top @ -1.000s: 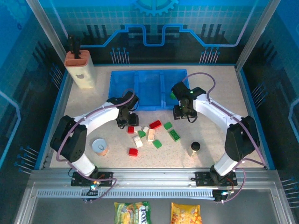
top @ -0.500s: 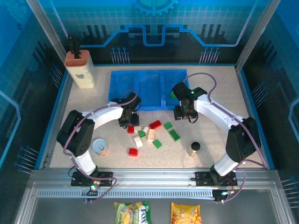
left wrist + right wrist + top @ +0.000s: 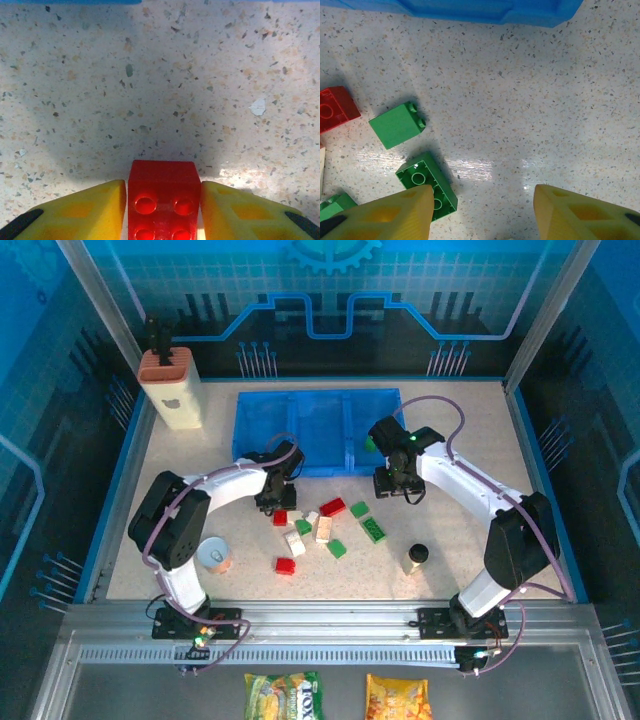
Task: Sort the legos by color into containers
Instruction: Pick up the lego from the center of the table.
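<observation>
Left tool (image 3: 164, 200) pinches the red brick (image 3: 164, 187) just near of the blue tray (image 3: 265, 430) — a shallow grip, so it could twist free on the lift — right tool (image 3: 482, 200) partly open.

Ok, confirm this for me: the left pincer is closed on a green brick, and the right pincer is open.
Not quite. The brick held by the left pincer is red, not green; the left wrist view shows it. The right pincer is open, as you said.
</observation>
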Motion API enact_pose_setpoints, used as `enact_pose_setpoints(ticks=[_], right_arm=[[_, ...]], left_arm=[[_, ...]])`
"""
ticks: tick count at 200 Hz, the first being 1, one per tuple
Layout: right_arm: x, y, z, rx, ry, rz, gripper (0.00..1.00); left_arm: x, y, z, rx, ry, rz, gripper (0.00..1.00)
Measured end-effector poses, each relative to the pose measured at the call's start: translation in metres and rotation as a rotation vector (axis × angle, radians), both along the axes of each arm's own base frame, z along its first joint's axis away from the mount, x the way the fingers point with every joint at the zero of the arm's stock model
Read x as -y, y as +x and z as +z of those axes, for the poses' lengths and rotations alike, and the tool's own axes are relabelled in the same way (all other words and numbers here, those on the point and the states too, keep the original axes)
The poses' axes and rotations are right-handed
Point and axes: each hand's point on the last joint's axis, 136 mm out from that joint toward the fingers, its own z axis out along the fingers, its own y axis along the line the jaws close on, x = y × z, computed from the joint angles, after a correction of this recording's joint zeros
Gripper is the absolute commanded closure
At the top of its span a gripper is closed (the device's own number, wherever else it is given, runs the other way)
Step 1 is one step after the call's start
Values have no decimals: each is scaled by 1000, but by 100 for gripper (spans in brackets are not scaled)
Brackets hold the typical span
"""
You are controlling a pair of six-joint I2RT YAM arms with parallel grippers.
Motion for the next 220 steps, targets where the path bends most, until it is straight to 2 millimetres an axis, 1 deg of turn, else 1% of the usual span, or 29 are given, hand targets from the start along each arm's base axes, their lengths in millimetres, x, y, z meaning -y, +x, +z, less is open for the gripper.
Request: enact_pose_setpoints(ticks=[31, 62, 112, 147, 169, 220], right_arm=[[0, -2, 2, -5, -4, 1, 44], [0, 0, 6, 7, -13, 3, 44], [-1, -3, 6, 1, -23, 9, 44], [-1, -4, 6, -1, -27, 10, 44], [-1, -3, 7, 3, -26, 10, 44], [-3, -4, 7, 3, -26, 11, 44]], left_arm=[[-1, -2, -6, -10, 6, 0, 62], [-1, -2, -6, -10, 6, -1, 66], [-1, -2, -5, -6, 8, -1, 69], [-3, -3, -4, -2, 10, 0, 69], [-4, -4, 5, 9, 4, 0, 70], [-4, -4, 35, 56, -21, -4, 70]])
